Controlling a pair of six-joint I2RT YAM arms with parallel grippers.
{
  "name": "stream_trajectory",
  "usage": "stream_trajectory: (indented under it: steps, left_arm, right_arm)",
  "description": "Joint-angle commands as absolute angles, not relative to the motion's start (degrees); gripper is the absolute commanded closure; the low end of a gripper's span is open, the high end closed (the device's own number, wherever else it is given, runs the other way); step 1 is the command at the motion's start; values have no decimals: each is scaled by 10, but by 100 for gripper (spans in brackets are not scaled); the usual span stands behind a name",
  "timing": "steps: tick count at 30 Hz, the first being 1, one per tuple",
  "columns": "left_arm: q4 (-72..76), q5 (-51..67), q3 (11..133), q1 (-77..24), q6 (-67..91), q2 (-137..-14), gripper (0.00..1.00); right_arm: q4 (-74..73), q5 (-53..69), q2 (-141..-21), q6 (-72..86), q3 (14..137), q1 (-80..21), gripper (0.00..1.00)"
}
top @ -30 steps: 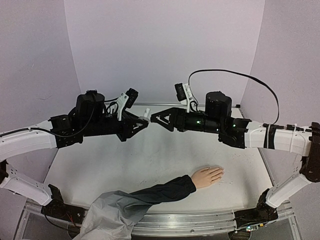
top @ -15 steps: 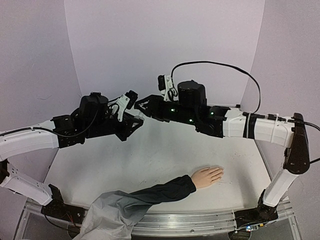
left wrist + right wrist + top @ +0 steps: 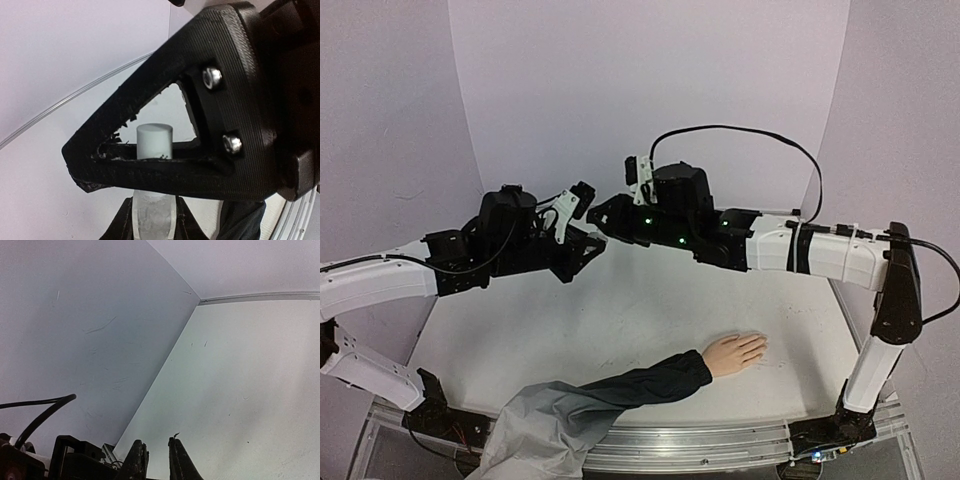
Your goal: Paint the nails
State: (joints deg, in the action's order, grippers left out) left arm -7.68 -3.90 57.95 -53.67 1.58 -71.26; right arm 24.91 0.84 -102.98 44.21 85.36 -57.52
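Note:
The pale mannequin hand [image 3: 733,353] lies flat on the table at the near right, with a dark navy sleeve [image 3: 640,385]. Its nails [image 3: 760,346] are too small to make out. Both grippers meet high above the table's back middle. My left gripper [image 3: 599,246] [image 3: 153,198] is shut on a small clear bottle [image 3: 152,217], held upright. The bottle's white cap [image 3: 154,141] sticks up between the black fingers [image 3: 165,170] of my right gripper [image 3: 607,222], which is shut on it. In the right wrist view my right gripper [image 3: 157,442] shows only its narrow-set tips; the cap is hidden.
A grey cloth [image 3: 540,430] trails from the sleeve over the table's [image 3: 620,320] near edge. Pale walls [image 3: 650,90] close in the back and sides. The right arm's black cable [image 3: 740,132] loops above it.
My right arm has swung left to meet the left gripper, and its jaws have closed round the bottle's cap. The left arm and the mannequin hand have stayed put.

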Motion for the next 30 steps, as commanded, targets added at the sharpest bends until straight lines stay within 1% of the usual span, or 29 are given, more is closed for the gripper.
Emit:
stream_trajectory:
  steps: [1,4,7,8,10,11,13,17,21,23,27,30]
  left_arm:
    - [-57,74,612,-522,57,-675,100]
    - [-55,214,613,-499,77,-667,100]
    - [-52,371,614,-486,70,-658,100]
    - [-49,421,615,-485,69,-655,100]
    - [-43,494,618,-484,72,-654,100]
    - [-41,513,620,-484,76,-656,100]
    - [-37,529,620,-484,77,-657,100]
    - [-32,472,612,-484,72,-648,100]
    - [-30,401,607,-484,72,-641,100]
    - [-31,385,604,-484,73,-643,100]
    - [-31,362,603,-484,73,-661,100]
    - [-31,289,585,-484,63,-653,100]
  right_arm:
    - [306,49,-992,401,825,-563,100]
    - [422,197,-957,350,752,-531,100]
    - [592,538,-935,302,687,-507,100]
    - [630,613,-933,304,681,-508,100]
    - [642,669,-930,317,680,-509,100]
    - [643,681,-922,317,673,-510,100]
    - [643,672,-906,311,654,-510,100]
    - [638,641,-889,310,631,-510,100]
    - [576,545,-865,290,627,-511,100]
    - [522,458,-860,289,642,-510,100]
    - [503,404,-863,314,664,-515,100]
    - [463,318,-842,323,666,-515,100]
